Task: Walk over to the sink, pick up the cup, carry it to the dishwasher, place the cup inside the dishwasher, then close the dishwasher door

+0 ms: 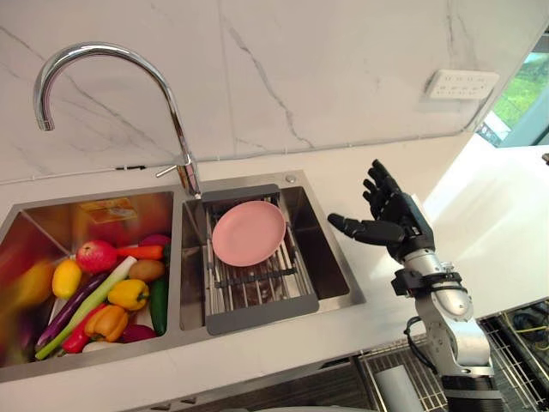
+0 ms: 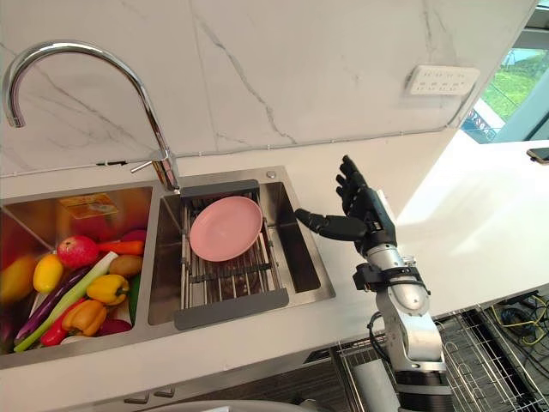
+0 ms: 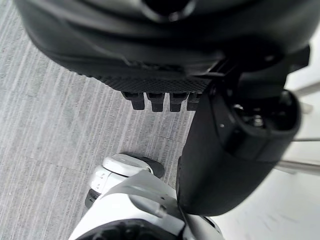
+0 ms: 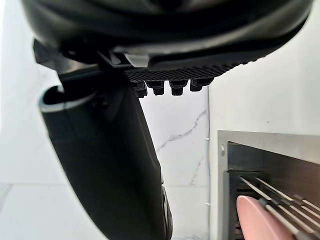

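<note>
Nearest, below the counter's front edge, the dishwasher's wire rack (image 1: pixel 515 339) shows, with a pale round-sided thing (image 1: pixel 396 390) lying in it; whether that is the cup I cannot tell. Just above, the right hand (image 1: pixel 399 225) hangs over the white countertop (image 1: pixel 480 223) beside the sink (image 1: pixel 356 296), fingers straight and spread, thumb pointing toward the basin, grasping nothing; the left hand (image 3: pixel 165 45) shows over grey floor (image 3: pixel 50 150), fingers uncurled and empty. In the sink's right basin a pink plate (image 1: pixel 249 233) rests on a slatted drain rack (image 1: pixel 257 292); the left basin holds a heap of vegetables and fruit (image 1: pixel 111 292). Behind, a curved chrome tap (image 1: pixel 103 60) rises from the rim; farther still, a white socket plate (image 1: pixel 461 84) sits on the marble wall.
</note>
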You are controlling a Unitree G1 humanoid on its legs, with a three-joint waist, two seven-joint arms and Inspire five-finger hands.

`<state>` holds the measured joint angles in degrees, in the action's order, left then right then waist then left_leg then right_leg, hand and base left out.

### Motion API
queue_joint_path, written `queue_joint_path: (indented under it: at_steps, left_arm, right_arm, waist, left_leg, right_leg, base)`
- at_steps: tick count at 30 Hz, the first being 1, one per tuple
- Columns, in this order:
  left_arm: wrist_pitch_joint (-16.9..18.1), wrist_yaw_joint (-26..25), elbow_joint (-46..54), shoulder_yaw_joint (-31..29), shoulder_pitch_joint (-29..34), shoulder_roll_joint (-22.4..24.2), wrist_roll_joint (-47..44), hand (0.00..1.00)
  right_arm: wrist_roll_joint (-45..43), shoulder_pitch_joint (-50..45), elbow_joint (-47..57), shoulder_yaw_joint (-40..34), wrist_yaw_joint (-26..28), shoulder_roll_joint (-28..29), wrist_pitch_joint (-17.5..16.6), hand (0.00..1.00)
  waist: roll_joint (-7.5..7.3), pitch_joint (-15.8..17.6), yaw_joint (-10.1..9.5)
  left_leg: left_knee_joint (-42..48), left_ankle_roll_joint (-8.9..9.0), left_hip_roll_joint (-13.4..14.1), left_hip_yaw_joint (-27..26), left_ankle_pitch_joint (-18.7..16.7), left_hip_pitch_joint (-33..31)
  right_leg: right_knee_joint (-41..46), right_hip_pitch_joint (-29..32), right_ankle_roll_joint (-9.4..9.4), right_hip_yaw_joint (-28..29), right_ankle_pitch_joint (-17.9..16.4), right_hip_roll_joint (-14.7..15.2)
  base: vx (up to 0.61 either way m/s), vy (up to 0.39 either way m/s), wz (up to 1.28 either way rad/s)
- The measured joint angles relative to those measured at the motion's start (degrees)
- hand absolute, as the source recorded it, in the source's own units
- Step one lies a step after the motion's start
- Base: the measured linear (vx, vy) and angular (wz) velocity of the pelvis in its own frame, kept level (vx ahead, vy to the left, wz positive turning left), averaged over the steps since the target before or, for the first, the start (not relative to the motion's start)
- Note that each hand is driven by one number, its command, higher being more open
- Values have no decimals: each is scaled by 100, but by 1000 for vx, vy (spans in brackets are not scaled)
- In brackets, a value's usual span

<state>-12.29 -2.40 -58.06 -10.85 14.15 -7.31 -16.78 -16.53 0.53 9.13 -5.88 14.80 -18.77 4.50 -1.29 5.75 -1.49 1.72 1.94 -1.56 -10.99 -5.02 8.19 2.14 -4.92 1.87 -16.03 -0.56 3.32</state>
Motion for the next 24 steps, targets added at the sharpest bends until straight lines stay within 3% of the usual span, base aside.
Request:
queue_joint_path:
  at_steps: [5,13,24]
  left_arm:
    - [-21,22,3,14,-8,-2,122,100]
    - [-108,53,34,46,-15,4,124,100]
    - [-209,66,231,138,-3,36,239,100]
  right_arm:
    - [760,47,-28,120,627,-193,-5,100]
    - [1652,380,-337,587,690,-361,-23,100]
    - [2671,918,-1126,960,-140,-342,-31,100]
  waist:
    - [8,5,-3]
    - [58,37,-19]
    - [140,87,-167]
  left_leg:
    - [-30,0,26,-37,0,-1]
    - [-43,-1,43,93,3,22]
    - [-148,72,39,382,76,43]
  right_leg:
    - [-124,-37,-11,-10,37,-42]
    - [-271,-194,-13,-209,53,-68]
    - [-335,-316,-10,-597,55,-68]
  base:
    - [0,0,0]
    - [-10,-13,10]
    - [-5,-13,14]
